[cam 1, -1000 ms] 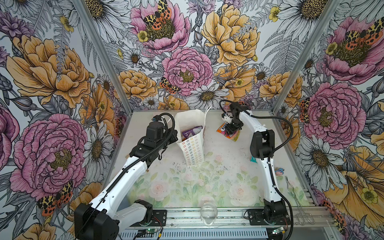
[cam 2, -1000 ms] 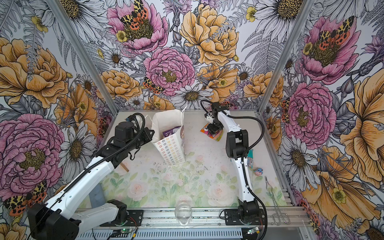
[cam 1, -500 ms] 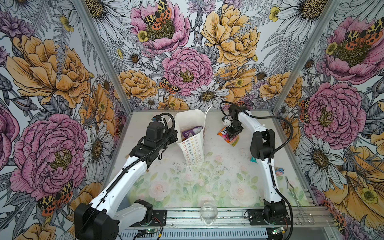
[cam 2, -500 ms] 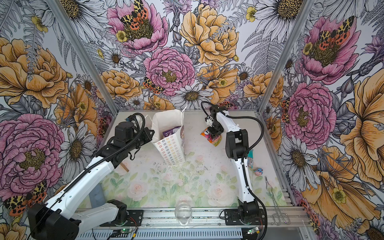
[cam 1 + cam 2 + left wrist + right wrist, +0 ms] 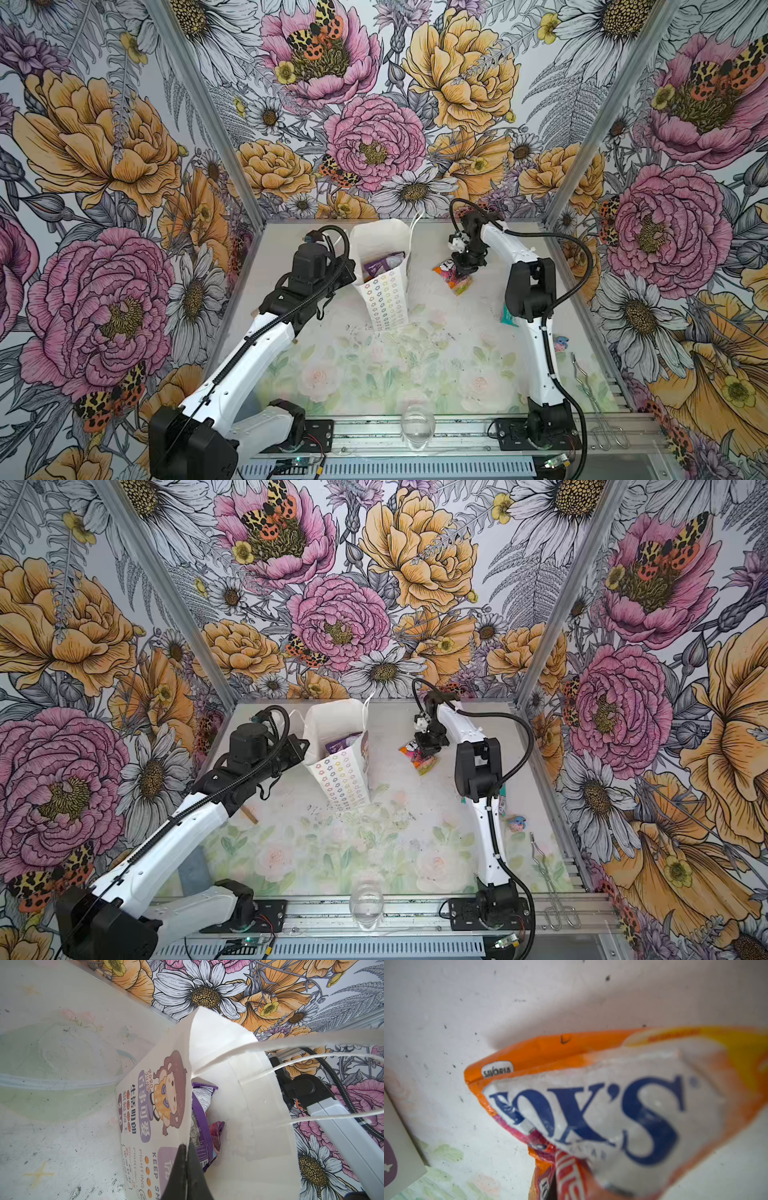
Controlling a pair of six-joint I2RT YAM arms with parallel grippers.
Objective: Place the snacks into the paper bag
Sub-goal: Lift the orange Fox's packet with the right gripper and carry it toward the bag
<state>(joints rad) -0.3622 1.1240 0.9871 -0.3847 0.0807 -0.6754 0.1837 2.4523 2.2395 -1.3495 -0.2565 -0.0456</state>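
Now: grab step. You have the orange packet (image 5: pixel 455 280) pinched in the right gripper (image 5: pixel 462 268), jaws closed on it, at the far side of the table (image 5: pixel 374 374), well right of the bag (image 5: pixel 384 299).
Left gripper (image 5: pixel 184 1147): clamped narrow on the bag's rim, keeping the mouth open for you.
Bag contents: purple packet (image 5: pixel 200 1118), with a red one (image 5: pixel 216 1132) beside it.
Outside: teal packet (image 5: pixel 508 318) on the table, partly hidden by the right arm (image 5: pixel 528 291).
Next: lift clear, carry it left over the mouth, release above the purple packet. Watch the cord handles (image 5: pixel 311 1057).
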